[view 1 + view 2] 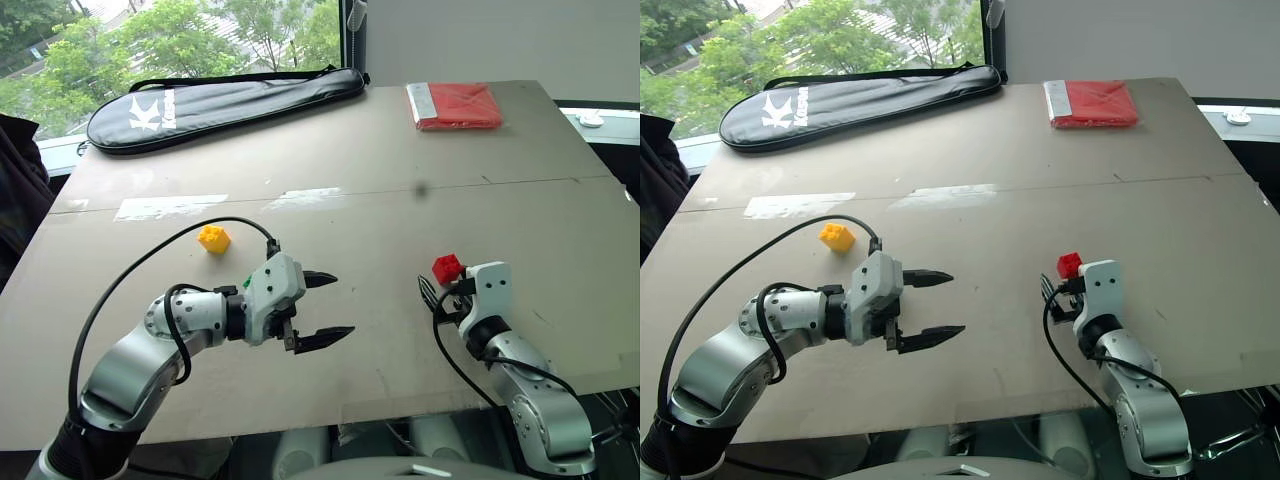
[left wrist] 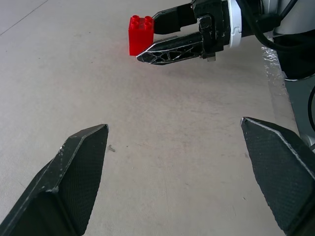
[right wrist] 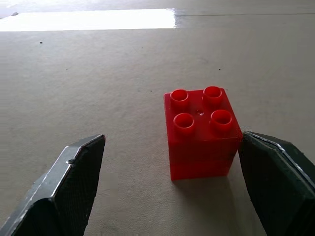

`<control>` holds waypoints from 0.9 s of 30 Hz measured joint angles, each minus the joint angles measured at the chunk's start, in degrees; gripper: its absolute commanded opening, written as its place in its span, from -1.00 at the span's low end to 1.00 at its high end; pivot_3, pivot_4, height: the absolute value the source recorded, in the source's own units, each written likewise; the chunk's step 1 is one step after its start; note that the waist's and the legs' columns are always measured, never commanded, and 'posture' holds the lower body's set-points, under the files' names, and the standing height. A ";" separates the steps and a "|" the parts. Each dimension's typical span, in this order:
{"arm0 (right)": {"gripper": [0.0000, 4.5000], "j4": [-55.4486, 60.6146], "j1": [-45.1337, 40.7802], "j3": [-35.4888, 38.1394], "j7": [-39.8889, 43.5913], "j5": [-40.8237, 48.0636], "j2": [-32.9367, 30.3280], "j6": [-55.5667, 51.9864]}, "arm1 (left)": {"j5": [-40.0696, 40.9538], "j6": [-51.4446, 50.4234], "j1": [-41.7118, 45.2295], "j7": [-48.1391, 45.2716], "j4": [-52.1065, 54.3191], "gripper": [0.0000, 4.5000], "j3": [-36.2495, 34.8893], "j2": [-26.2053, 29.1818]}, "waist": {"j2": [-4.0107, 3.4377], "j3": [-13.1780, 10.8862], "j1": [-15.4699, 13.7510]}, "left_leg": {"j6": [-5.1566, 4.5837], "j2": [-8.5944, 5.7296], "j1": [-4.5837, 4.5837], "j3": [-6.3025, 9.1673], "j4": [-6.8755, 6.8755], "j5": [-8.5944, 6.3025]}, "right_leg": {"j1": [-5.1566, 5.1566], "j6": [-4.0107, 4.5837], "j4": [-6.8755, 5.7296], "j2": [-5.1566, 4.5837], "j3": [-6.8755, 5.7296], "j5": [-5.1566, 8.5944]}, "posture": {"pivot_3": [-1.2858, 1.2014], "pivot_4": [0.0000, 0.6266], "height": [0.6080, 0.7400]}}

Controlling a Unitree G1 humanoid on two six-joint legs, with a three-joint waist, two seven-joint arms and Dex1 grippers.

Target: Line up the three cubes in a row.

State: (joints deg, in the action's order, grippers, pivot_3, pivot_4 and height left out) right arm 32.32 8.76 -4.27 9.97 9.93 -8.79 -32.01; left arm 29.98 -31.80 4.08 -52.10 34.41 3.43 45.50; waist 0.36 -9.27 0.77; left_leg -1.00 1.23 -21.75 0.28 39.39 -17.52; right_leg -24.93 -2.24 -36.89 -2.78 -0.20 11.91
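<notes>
green cube (image 1: 247, 282) mostly hidden behind the left end effector (image 1: 322, 307) near the middle, dark cloth (image 1: 18, 190) cut off at the left edge

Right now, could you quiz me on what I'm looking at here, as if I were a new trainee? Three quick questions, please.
1. True or false: the right gripper is clamped shut on the red cube.
2. Which cube lies on the table just beyond the left gripper?
A. the yellow cube
B. a blue one
C. the red cube
3. Fill in: the black racket bag lies at the table's far ____ corner.

Key
1. False: its fingers stand open, and the cube sits on the table between them, close beside one finger.
2. A.
3. Left, opposite the red packet.
</notes>
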 measured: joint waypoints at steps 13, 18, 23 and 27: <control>0.95 1.99 1.05 -0.25 1.65 2.47 -0.83 -2.83 | -0.61 1.00 -0.57 -0.22 -0.01 0.97 -0.02 0.01 | 0.01 0.01 0.00 | 0.00 0.00 0.00 0.00 0.00 0.00 | 0.00 0.00 0.00 0.00 0.00 0.00 | 0.03 -0.52 0.49; 0.95 2.09 1.34 0.02 0.77 2.36 -0.48 -2.66 | -0.65 1.69 -1.92 -0.12 -0.01 0.97 -0.24 -0.03 | 0.01 0.01 0.00 | 0.00 0.00 0.00 0.00 0.00 0.00 | 0.00 -0.01 0.00 0.00 -0.01 -0.01 | 0.03 -0.52 0.49; 0.95 2.60 3.35 2.12 0.96 2.04 -0.97 1.42 | -0.72 2.82 -6.65 1.98 0.24 0.97 -2.99 -1.42 | 0.01 0.01 0.06 | 0.00 0.01 0.01 0.04 0.00 0.00 | 0.00 -0.03 0.00 -0.01 0.05 -0.01 | 0.03 -0.52 0.49; 0.95 2.81 3.99 7.09 5.77 4.33 -4.42 8.02 | -1.00 5.19 -12.43 6.30 0.49 0.97 -7.97 -5.84 | 0.04 0.01 -0.02 | 0.00 0.01 0.03 0.05 0.02 0.00 | 0.01 -0.16 0.00 -0.02 0.06 0.08 | 0.03 -0.52 0.49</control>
State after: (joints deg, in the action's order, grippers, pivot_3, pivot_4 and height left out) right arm 35.13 12.75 2.82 15.74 14.26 -13.20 -23.99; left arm 28.98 -26.61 -8.36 -45.80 34.90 -4.54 39.65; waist 0.40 -9.27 0.75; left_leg -1.01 1.24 -21.71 0.33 39.42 -17.52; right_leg -24.91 -2.41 -36.88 -2.80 -0.14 11.98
